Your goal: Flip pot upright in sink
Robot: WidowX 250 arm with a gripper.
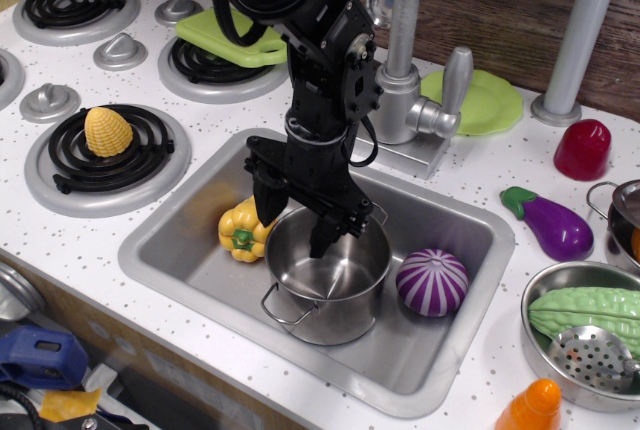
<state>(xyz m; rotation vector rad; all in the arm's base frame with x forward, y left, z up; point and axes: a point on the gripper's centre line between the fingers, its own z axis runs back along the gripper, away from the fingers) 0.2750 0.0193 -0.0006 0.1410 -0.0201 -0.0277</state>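
The pot (322, 278) is standing upright in the middle of the sink (170, 240), its mouth pointing straight up and its axis running vertical, base flat on the basin floor. It is looking shiny and cylindrical, with bright reflections streaking down its inner wall and across its bottom; one thin wire handle is sticking out toward 7 o'clock and the other is showing at the rim toward 1 o'clock. My gripper (296, 220) is hanging over the pot's far rim, toward 11 o'clock from its centre, with its jaws spread apart: one finger is sitting outside the wall on the left, the other is dipping inside the mouth. Whether either finger is touching the steel I cannot tell. A yellow pepper (240, 229) is lying just beside the pot at 9 o'clock, partly behind my left finger. A purple-striped onion (432, 281) is resting near the pot at 3 o'clock, also in the basin. The faucet (405, 60) is rising behind my arm at 12 o'clock.
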